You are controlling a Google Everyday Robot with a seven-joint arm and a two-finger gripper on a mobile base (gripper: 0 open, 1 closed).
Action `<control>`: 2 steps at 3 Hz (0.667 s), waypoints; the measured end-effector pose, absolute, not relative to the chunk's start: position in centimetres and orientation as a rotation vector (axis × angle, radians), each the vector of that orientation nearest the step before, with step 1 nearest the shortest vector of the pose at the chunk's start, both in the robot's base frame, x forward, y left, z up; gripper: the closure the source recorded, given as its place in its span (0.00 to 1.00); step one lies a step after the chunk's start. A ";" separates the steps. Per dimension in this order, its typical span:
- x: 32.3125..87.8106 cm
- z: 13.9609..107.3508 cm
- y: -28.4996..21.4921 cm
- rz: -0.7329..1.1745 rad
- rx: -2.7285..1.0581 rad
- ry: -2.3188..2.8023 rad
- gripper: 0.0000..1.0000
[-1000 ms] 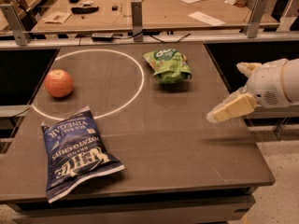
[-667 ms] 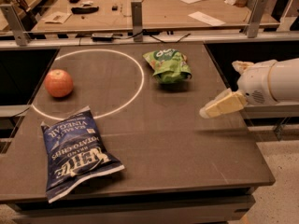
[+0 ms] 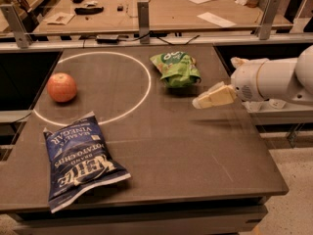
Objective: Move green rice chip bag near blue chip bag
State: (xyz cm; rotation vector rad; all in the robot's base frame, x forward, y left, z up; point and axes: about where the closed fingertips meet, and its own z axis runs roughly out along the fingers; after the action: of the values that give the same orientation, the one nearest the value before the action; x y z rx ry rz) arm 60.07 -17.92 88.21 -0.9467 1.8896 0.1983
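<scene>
The green rice chip bag (image 3: pixel 175 69) lies at the back middle of the dark table, just right of a white painted circle. The blue chip bag (image 3: pixel 78 159) lies flat at the front left, its white lettering upside down to me. My gripper (image 3: pixel 203 101) comes in from the right on a white arm, hovering above the table a little to the right and in front of the green bag, not touching it. Its cream fingers point left.
A red-orange apple (image 3: pixel 62 87) sits at the left inside the white circle (image 3: pixel 142 97). The table edge (image 3: pixel 274 170) drops off at the right. A railing with metal posts (image 3: pixel 143 14) and a second table with papers stand behind.
My gripper has moved left and slightly back over the table, closer to the green bag. The bags and the apple have not moved.
</scene>
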 end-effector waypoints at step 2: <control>63.4 86.3 -14.0 0.284 -0.966 1.889 0.00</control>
State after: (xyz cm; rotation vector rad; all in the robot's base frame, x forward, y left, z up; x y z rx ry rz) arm 63.43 -13.95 86.29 -0.9664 1.8885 0.2844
